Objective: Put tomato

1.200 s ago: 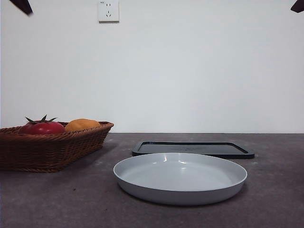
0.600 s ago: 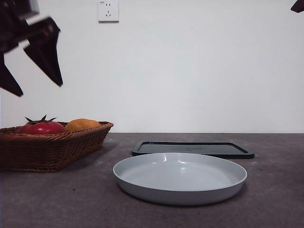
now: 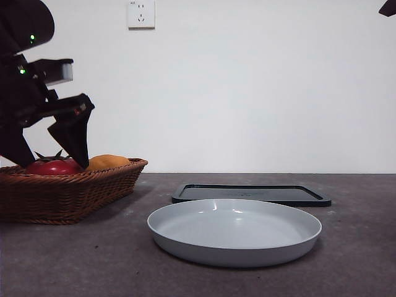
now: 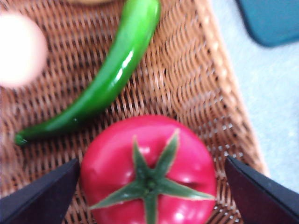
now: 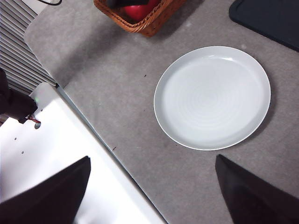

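The glossy red tomato (image 3: 57, 166) with a green spiky stem lies in the wicker basket (image 3: 62, 198) at the left. My left gripper (image 3: 51, 162) has come down over the basket, open, with one jaw on each side of the tomato. In the left wrist view the tomato (image 4: 149, 168) fills the space between the open left gripper (image 4: 152, 161) without clear contact. My right gripper (image 5: 153, 157) is open and empty, high above the table, a black tip in the front view (image 3: 388, 7). From there the tomato (image 5: 138, 10) shows in the basket (image 5: 149, 25).
A grey plate (image 3: 235, 253) stands in the middle front, also in the right wrist view (image 5: 212, 95). A flat black tray (image 3: 250, 193) lies behind it. The basket also holds an orange-yellow fruit (image 3: 106, 162), a green pepper (image 4: 112, 70) and a pale pink fruit (image 4: 18, 49).
My left arm came in from the top left and dropped down to the basket; its open jaws now straddle the tomato. The right arm has not moved.
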You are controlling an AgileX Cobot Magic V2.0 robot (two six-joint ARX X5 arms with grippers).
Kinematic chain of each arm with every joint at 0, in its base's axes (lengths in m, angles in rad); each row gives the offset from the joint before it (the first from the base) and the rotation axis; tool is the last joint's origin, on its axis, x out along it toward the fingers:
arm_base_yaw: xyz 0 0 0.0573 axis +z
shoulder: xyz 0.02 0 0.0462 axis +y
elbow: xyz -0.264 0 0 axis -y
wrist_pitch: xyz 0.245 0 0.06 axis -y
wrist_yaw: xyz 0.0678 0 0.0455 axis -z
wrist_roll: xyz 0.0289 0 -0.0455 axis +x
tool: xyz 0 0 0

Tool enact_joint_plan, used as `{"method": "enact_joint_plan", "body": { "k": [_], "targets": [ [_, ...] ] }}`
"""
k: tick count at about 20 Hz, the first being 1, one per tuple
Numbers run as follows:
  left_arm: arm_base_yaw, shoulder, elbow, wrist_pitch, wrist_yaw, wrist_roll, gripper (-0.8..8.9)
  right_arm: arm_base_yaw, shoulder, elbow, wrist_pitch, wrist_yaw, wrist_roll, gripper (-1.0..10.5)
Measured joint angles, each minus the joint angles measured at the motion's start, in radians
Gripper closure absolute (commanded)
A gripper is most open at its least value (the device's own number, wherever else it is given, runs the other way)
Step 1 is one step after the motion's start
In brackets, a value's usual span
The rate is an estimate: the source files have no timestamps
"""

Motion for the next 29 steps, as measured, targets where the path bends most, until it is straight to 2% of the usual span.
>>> {"method": "enact_joint_plan", "body": {
  "k": [5,8,12,15,17,19,24,29],
  "targets": [
    [0.0,0.045,0.0,-0.001,0.0,0.003,3.21,0.0,0.0,0.0,0.0,0.0,0.0,5.2],
    [0.0,0.045,0.0,-0.006,0.0,0.003,4.8,0.0,0.0,0.0,0.0,0.0,0.0,5.2],
    [0.0,0.027,0.012,-0.043,0.0,0.003,4.79,0.0,0.0,0.0,0.0,0.0,0.0,5.2],
    [-0.016,-0.096,0.11,-0.129,0.006,0.002,4.79,0.0,0.0,0.0,0.0,0.0,0.0,5.2],
    [-0.071,-0.169,0.18,-0.169,0.057,-0.002,4.79,0.0,0.0,0.0,0.0,0.0,0.0,5.2],
    [-0.176,-0.192,0.195,-0.182,0.08,-0.005,4.79,0.0,0.0,0.0,0.0,0.0,0.0,5.2],
    [-0.433,-0.109,0.195,-0.128,0.08,-0.005,4.79,0.0,0.0,0.0,0.0,0.001,0.0,5.2],
    [-0.525,0.05,0.195,-0.034,0.077,-0.005,4.79,0.0,0.0,0.0,0.0,0.001,0.0,5.2]
  ]
}}
